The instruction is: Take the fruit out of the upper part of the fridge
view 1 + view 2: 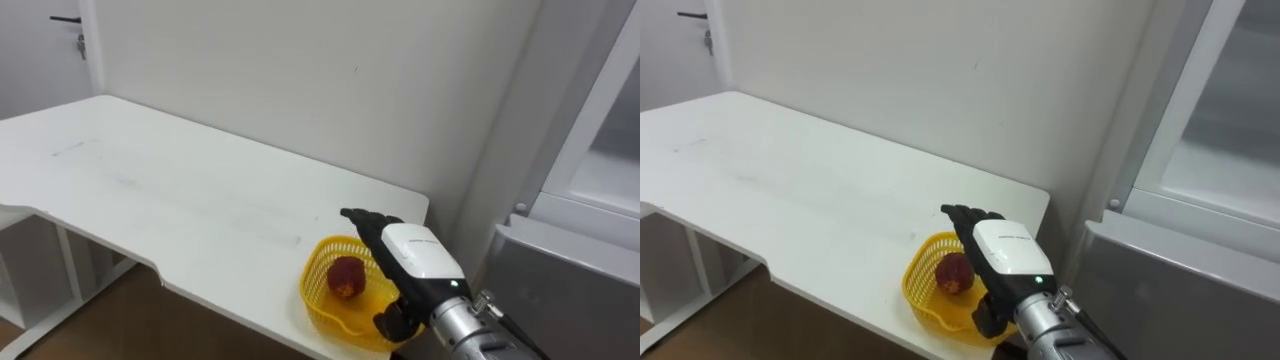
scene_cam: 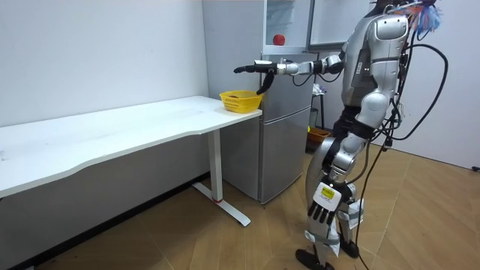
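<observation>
Right hand (image 1: 420, 255) hovers over the basket (image 1: 320, 295), fingers straight and holding nothing. A red fruit (image 1: 346, 277) lies in the basket, at the bench (image 1: 150, 190) corner beside the fridge (image 2: 285, 150). Room view adds a red item (image 2: 279, 39) in the open upper fridge and the left hand (image 2: 324, 212) hanging loose.

A yellow basket (image 1: 316, 292) sits at the near right corner of the white table (image 1: 150, 190), with a red fruit (image 1: 346, 277) lying in it. The right hand (image 1: 415, 250) hovers over the basket's right side, fingers stretched flat, thumb hanging down. A grey fridge (image 1: 560, 275) stands just right of the table.
</observation>
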